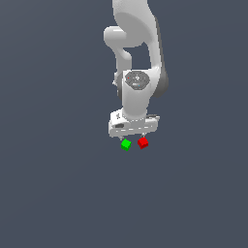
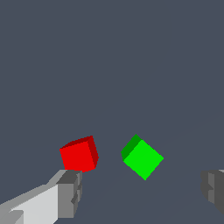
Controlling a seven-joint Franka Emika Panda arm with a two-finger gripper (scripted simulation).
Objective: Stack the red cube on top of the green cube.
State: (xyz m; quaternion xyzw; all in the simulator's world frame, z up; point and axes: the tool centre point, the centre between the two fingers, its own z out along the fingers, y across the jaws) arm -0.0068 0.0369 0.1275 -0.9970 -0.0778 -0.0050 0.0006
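The red cube [image 1: 143,143] lies on the dark grey floor just to the exterior view's right of the green cube [image 1: 126,144]; a small gap separates them. Both show in the wrist view, the red cube [image 2: 79,154] and the green cube [image 2: 142,157], which is turned about 45 degrees. My white gripper [image 1: 132,139] hangs directly above the two cubes with its jaws wide apart and nothing between them. One grey fingertip [image 2: 70,192] sits close by the red cube, the other fingertip [image 2: 213,189] is at the frame's edge beyond the green cube.
A plain dark grey floor [image 1: 58,193] stretches all around. The white arm [image 1: 138,58] rises behind the cubes in the exterior view.
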